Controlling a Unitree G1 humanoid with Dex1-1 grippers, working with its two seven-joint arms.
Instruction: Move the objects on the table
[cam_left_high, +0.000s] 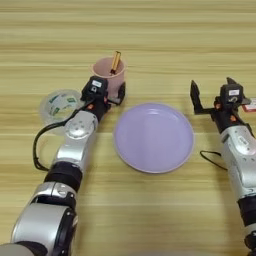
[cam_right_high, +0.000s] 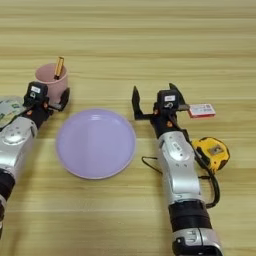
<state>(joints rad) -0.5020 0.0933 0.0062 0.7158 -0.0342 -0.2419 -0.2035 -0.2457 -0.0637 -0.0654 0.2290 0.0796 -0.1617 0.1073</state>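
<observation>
Pale pink cup (cam_left_high: 109, 71): upright on the light-wood surface (cam_left_high: 150, 30), towards the far left. Short orange-brown stick (cam_left_high: 115, 62) stands inside, leaning, its top above the rim. Yellow-and-black blocky item (cam_right_high: 212, 153): lies on the surface at the right, well apart from the cup.

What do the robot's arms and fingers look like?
Both arms are shiny silver shells with black joint bands. A thin black cable loops beside each forearm. Near each wrist sits a black block with a small white label and orange bits. The left gripper and right gripper each have two black fingers.
</observation>
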